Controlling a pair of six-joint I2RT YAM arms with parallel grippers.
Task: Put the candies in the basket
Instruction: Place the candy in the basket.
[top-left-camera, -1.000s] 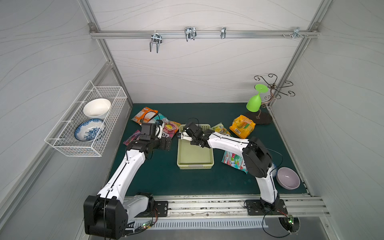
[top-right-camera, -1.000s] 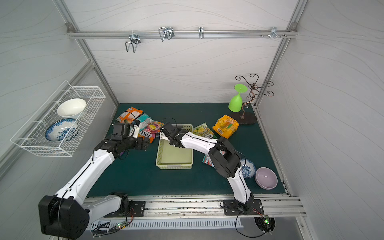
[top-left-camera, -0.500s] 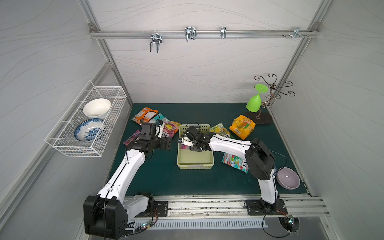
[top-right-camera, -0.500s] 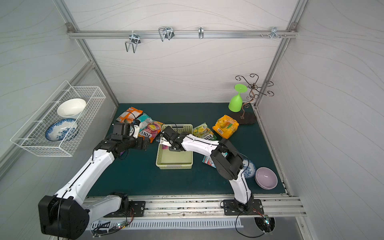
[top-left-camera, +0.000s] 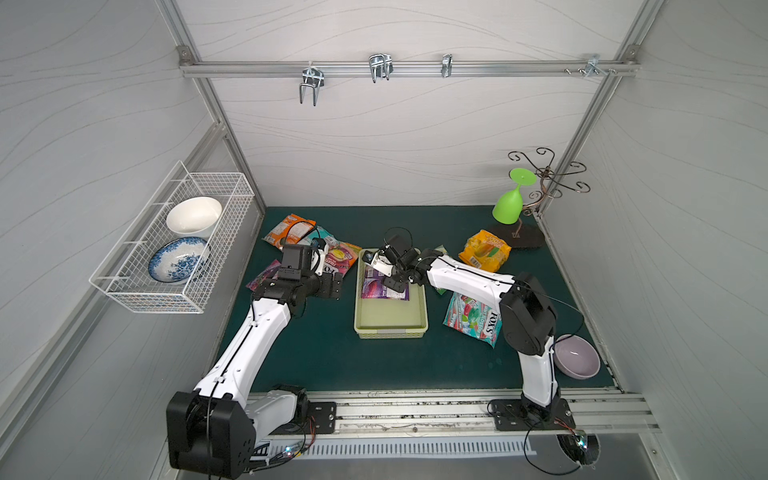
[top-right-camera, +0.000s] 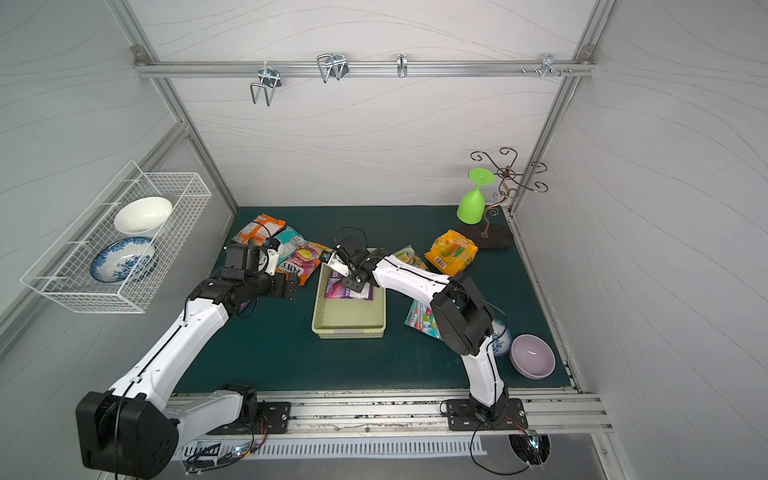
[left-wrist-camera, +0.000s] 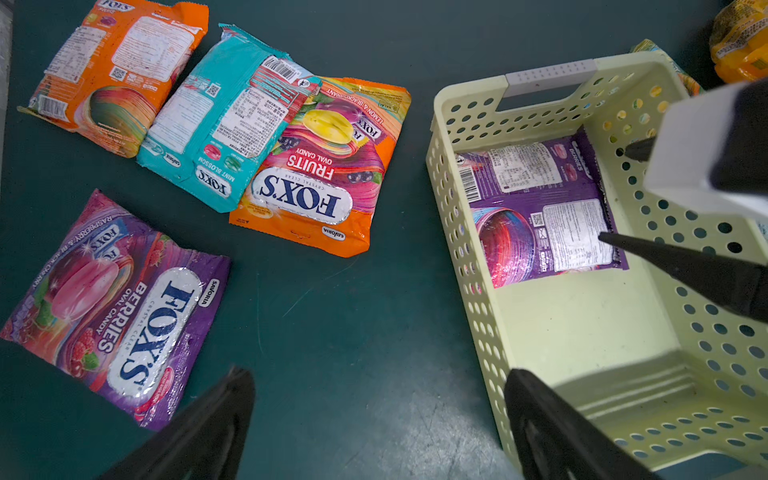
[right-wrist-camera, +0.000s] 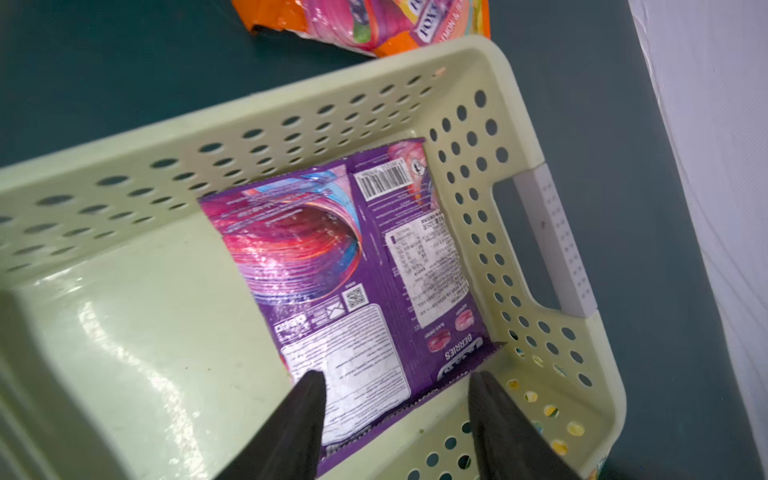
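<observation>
1. A second ago the right gripper (right-wrist-camera: 397, 382) was pinching a bag at the far rim of the pale green basket (right-wrist-camera: 291, 112); now its jaws are spread and empty just above the purple Berries bag (right-wrist-camera: 345, 266), which lies flat and back-up inside
2. So one candy looks delivered; still on the green mat (top-left-camera: 332, 357) are the orange Fruits bag (left-wrist-camera: 320, 178), the teal Mint Blossom bag (left-wrist-camera: 216, 124), a second Berries bag (left-wrist-camera: 120, 299) and others
3. The dropped bag fills the basket's far end, one corner touching the perforated side wall; the near floor is bare
4. The left gripper (left-wrist-camera: 380, 376) hangs wide open over bare mat between the second Berries bag and the basket, touching nothing
5. The right jaws sit below the rim, so they probably need to lift straight up
</observation>
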